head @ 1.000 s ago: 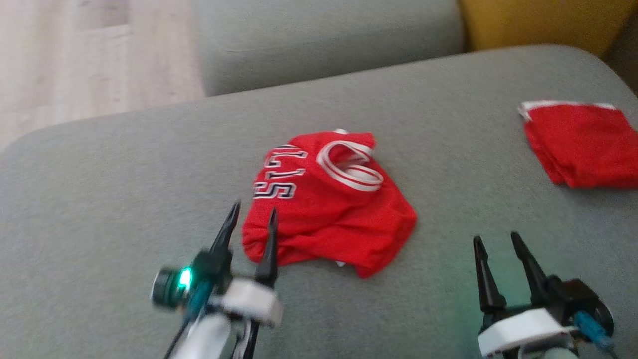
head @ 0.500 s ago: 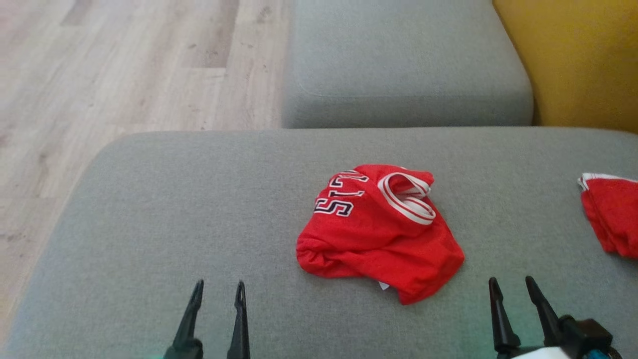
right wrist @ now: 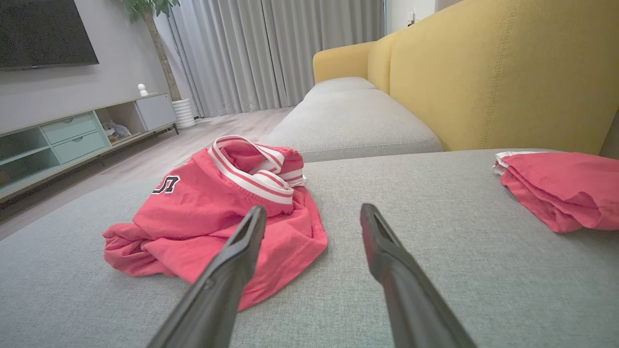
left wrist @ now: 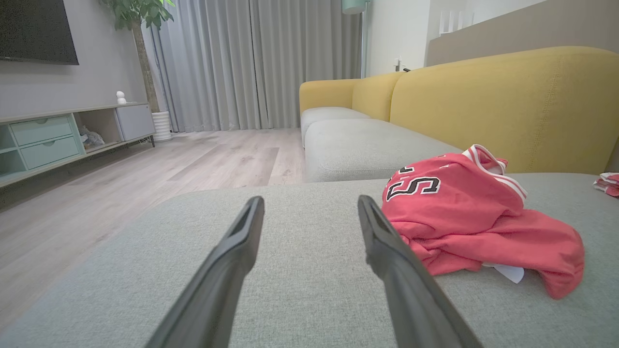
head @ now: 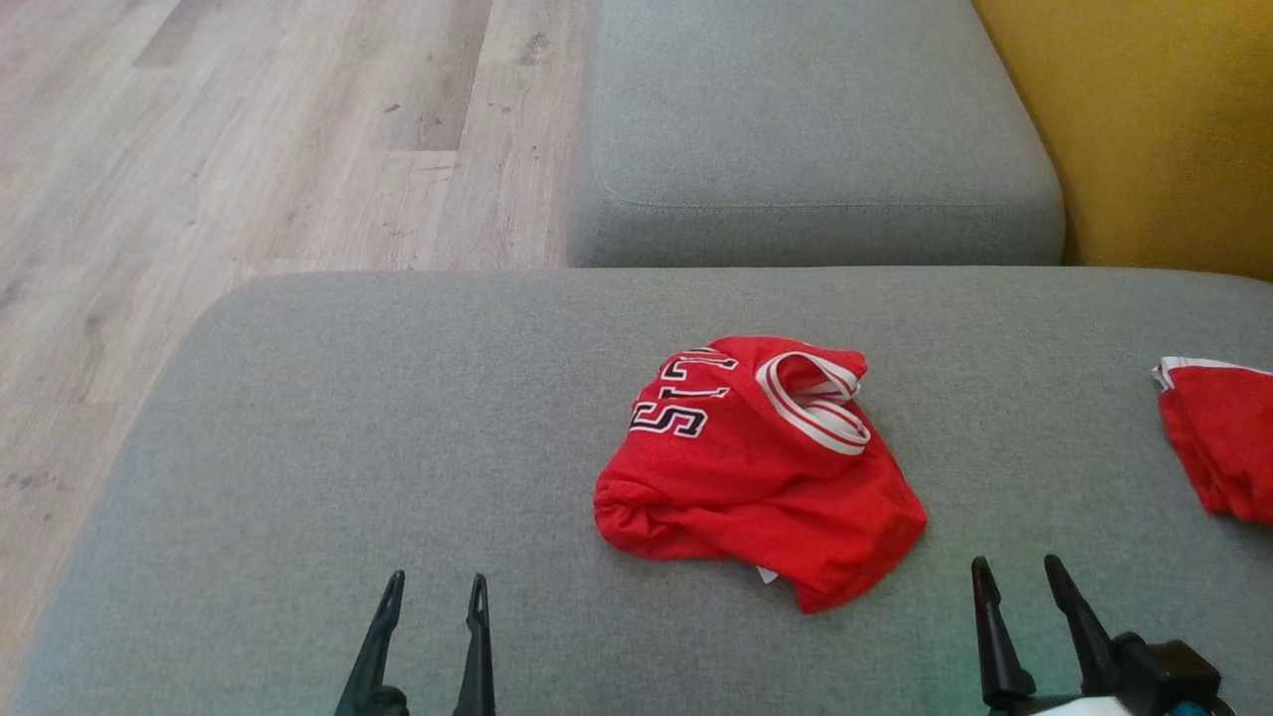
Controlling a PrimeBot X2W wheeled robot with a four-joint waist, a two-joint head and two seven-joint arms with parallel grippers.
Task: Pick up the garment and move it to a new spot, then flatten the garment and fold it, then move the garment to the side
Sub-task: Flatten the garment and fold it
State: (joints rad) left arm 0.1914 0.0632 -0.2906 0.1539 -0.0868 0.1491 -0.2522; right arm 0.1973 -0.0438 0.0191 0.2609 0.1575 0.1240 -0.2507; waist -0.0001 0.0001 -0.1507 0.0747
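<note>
The crumpled red garment (head: 756, 467) lies near the middle of the grey cushion (head: 398, 398). Both the left claw (head: 438, 579) and the right claw (head: 1015, 563) are spread and empty, over the cushion's near edge. Better to pinch a raised fold at the striped collar (head: 811, 403), then lift slowly.

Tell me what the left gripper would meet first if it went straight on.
Probably nothing: the left gripper points over bare cushion; the jersey lies to its right. Its height is unclear.

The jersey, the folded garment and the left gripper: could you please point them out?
Jersey (head: 756, 487), head view, red front.
Folded garment (head: 1218, 447), head view, top layer.
Left gripper (head: 438, 579), head view, between fingertips.
</note>
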